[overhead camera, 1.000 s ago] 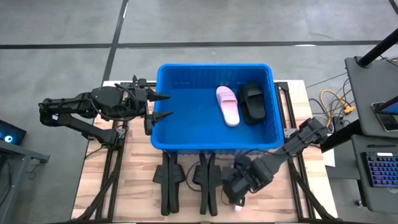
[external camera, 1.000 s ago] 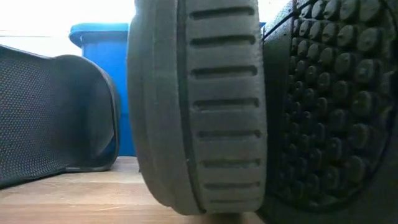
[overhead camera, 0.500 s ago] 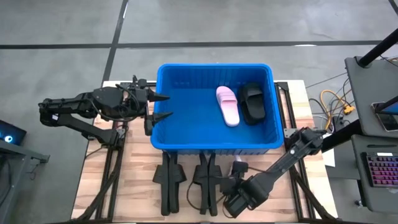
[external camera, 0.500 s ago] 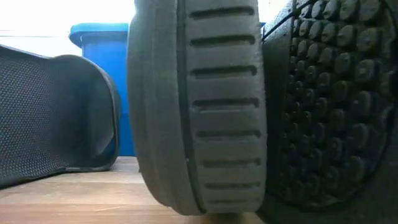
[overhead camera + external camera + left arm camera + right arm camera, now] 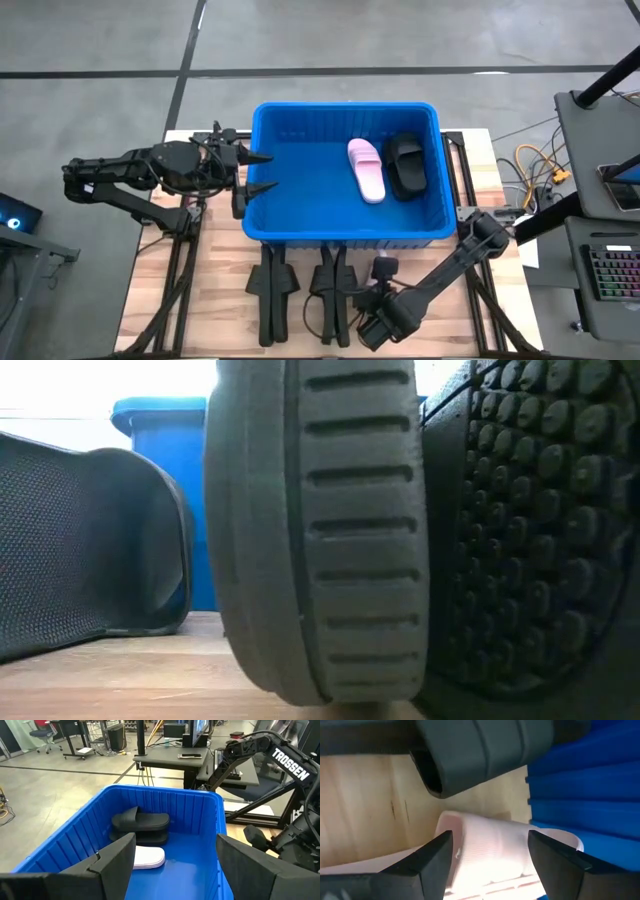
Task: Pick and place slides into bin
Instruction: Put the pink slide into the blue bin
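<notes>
Item 1: the bin [image 5: 262, 180], a large bright blue rectangular plastic tub with ribbed walls and a rim. I see it standing on the pale wooden slatted bench [image 5: 215, 290], filling the far half of the top between the two arms.

Item 2: slides already inside the bin. One pale pink foam slip-on slide [image 5: 366, 169] and one black foam slide [image 5: 407, 165] lie side by side on the bin floor toward its right end. From the left wrist camera the black slide [image 5: 140, 823] lies beyond the pink one [image 5: 148, 857], just beside it.

Item 3: slides outside the bin. Two pairs of black foam slides stand on edge at the near edge of the bench, one pair left of centre [image 5: 272, 290], the other [image 5: 330, 290] just right of it. In the low view a ribbed grey-black sole [image 5: 320, 530] fills the middle, with a studded black sole [image 5: 540, 530] beside it.

Item 4: a second pale pink foam slide [image 5: 490, 852], seen clearly only by the right wrist camera, lies on the bench against the bin's blue wall [image 5: 590, 785].

Item 5: left gripper [image 5: 262, 171]. I find it at the bin's left wall, fingers spread apart over the rim, holding nothing.

Item 6: right gripper [image 5: 490, 860]. It sits low at the near edge of the bench, right of centre, fingers wide apart on either side of the pink slide's strap; I cannot tell whether they touch it.
</notes>
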Robot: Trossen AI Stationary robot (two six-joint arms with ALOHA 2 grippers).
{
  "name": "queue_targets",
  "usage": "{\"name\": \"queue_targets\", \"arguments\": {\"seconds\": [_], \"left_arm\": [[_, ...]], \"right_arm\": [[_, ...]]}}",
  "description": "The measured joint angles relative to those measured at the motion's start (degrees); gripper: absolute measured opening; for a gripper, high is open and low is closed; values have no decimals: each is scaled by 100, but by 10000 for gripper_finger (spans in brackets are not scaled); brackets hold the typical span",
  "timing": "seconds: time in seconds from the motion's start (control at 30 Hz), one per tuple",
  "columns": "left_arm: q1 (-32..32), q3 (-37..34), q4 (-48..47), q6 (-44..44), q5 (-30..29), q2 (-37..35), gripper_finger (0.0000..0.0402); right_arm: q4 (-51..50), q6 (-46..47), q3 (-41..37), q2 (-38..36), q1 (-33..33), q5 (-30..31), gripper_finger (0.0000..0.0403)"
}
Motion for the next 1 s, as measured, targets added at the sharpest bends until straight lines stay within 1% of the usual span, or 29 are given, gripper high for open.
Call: {"name": "queue_targets", "arguments": {"seconds": [0.3,0.47,0.63,0.7,0.77,1.0], "left_arm": [[-2,-59,0,0,0,1,259],[-2,-64,7,0,0,0,259],[-2,-78,6,2,0,0,259],[-2,-95,6,2,0,0,259],[-2,-134,11,2,-2,-2,259],[-2,-265,8,-41,-2,-22,259]], "right_arm": [[-278,39,11,194,11,64,242],[-732,261,2,199,13,154,226],[-840,579,-36,199,4,111,205],[-816,597,-46,199,0,111,190],[-824,598,-56,199,0,110,167],[-841,551,-121,199,4,28,52]]}}
